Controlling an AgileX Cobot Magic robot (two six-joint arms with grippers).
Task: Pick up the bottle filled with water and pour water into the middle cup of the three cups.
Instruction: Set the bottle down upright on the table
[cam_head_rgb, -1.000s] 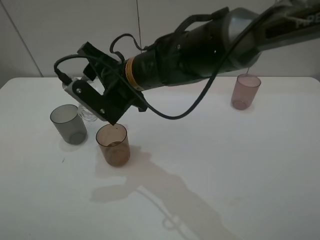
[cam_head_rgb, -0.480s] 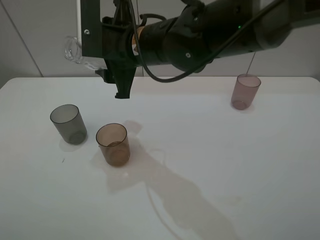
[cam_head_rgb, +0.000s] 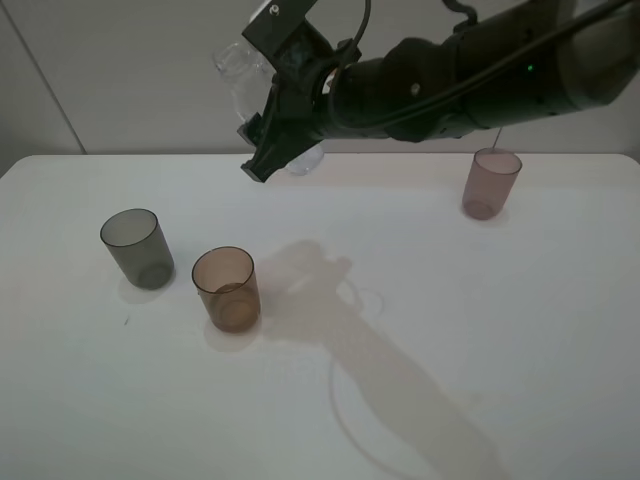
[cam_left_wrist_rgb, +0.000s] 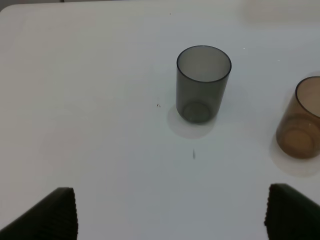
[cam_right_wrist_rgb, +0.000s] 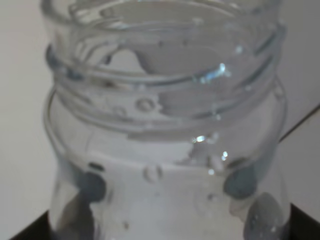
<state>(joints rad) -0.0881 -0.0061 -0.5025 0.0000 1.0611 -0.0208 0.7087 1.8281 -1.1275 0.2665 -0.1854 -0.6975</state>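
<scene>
My right gripper (cam_head_rgb: 278, 112) reaches across to the back left and is shut on the clear bottle (cam_head_rgb: 236, 72), held high above the table and tilted, neck up and to the left. The right wrist view shows the bottle's threaded capless neck (cam_right_wrist_rgb: 165, 115) close up. The orange-brown middle cup (cam_head_rgb: 226, 290) stands below, in front and to the left of the bottle; it also shows in the left wrist view (cam_left_wrist_rgb: 302, 120). The smoky grey cup (cam_head_rgb: 136, 248) stands left of it. The mauve-pink cup (cam_head_rgb: 491, 183) stands at the back right. My left gripper (cam_left_wrist_rgb: 170, 220) is open and empty, above the table near the grey cup (cam_left_wrist_rgb: 202, 84).
The white table (cam_head_rgb: 450, 330) carries only the three cups. The right arm's shadow lies across its middle. A pale wall stands behind the table's back edge.
The right gripper has lifted the bottle away from above the orange-brown cup, up and then to the right, turning its neck upward. The cups have not moved.
</scene>
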